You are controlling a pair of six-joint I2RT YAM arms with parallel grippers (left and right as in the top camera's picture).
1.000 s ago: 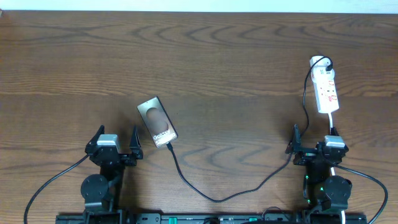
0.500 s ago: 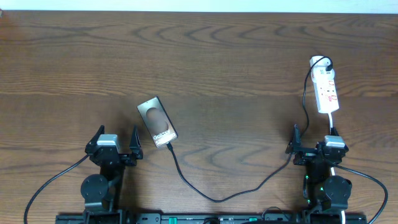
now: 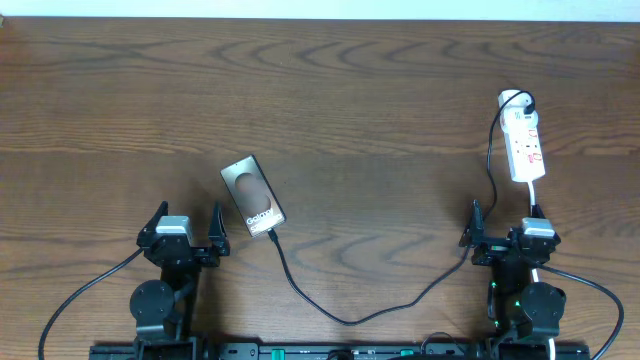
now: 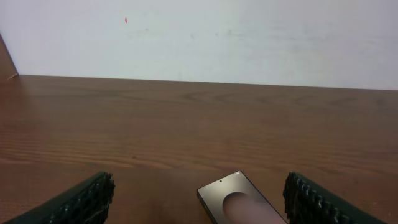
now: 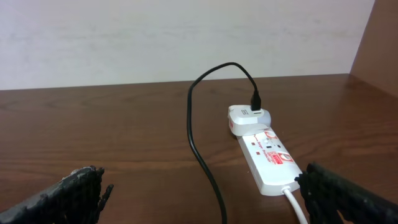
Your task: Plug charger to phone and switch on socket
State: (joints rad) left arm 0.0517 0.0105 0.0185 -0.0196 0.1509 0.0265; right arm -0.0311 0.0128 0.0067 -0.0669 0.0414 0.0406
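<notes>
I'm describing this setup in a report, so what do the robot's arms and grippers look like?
Both arms are black. The left gripper and right gripper each have two black fingers with bumpy ribbed pads and a silver block on top. A thin black cable trails from each gripper; green lights glow on the right arm.

Overhead straight down, wrist views low — facing wall, phone shared

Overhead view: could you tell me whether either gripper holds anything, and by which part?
Nothing is held; the left gripper and right gripper both stand open.
</notes>
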